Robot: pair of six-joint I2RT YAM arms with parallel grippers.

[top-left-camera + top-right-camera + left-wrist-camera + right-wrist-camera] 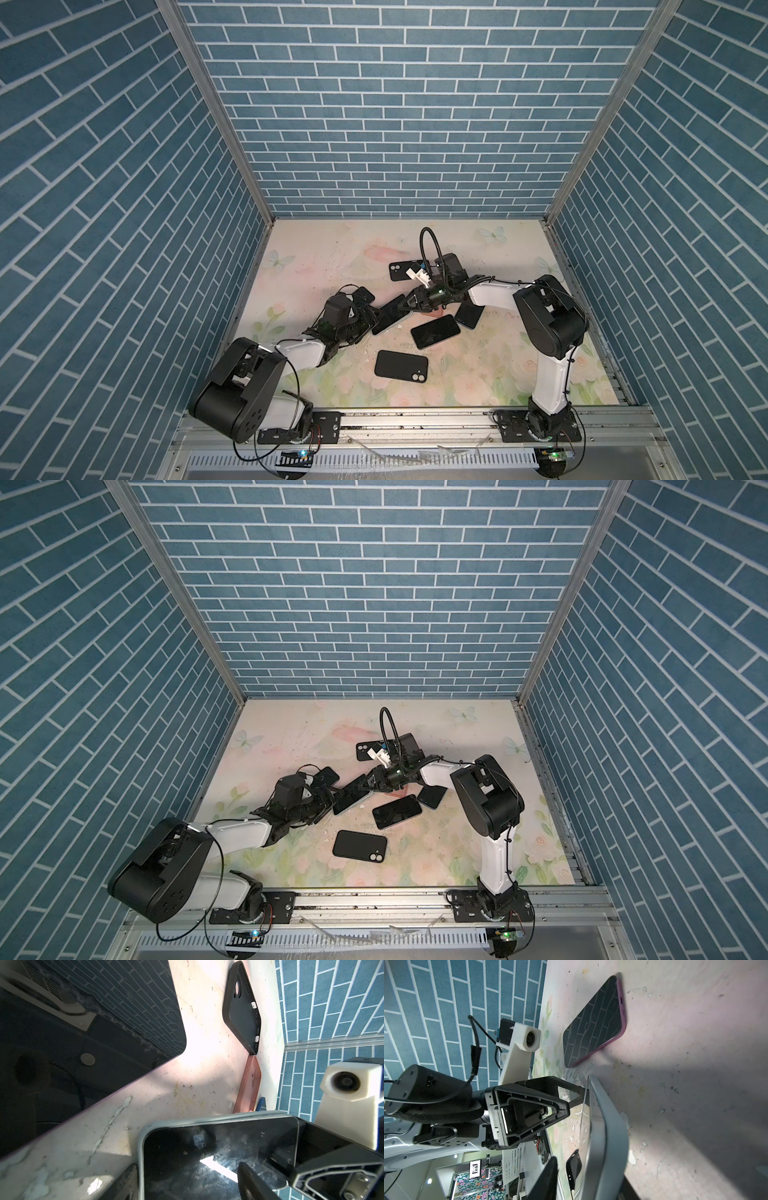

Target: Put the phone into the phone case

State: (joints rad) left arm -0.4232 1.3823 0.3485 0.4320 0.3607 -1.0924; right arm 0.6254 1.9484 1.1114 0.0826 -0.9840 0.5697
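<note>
A phone (197, 1157) with a dark screen lies inside the rim of a grey-blue phone case (142, 1157). In both top views the cased phone (388, 316) (349, 798) sits at mid-table, raised at an angle between the two arms. My left gripper (368, 322) (188, 1178) holds its near end, jaws wide across the case's width. My right gripper (403, 306) (591, 1169) straddles the far end. One finger is behind the case's back; the other is off the screen with a gap showing. I cannot tell if the phone is fully seated.
A purple-edged phone (435, 331) lies just behind my left gripper, two other phones right of the pair. A black case (401, 365) lies toward the front and another (399, 270) at the back. A pink case (251, 1084) lies under the right arm.
</note>
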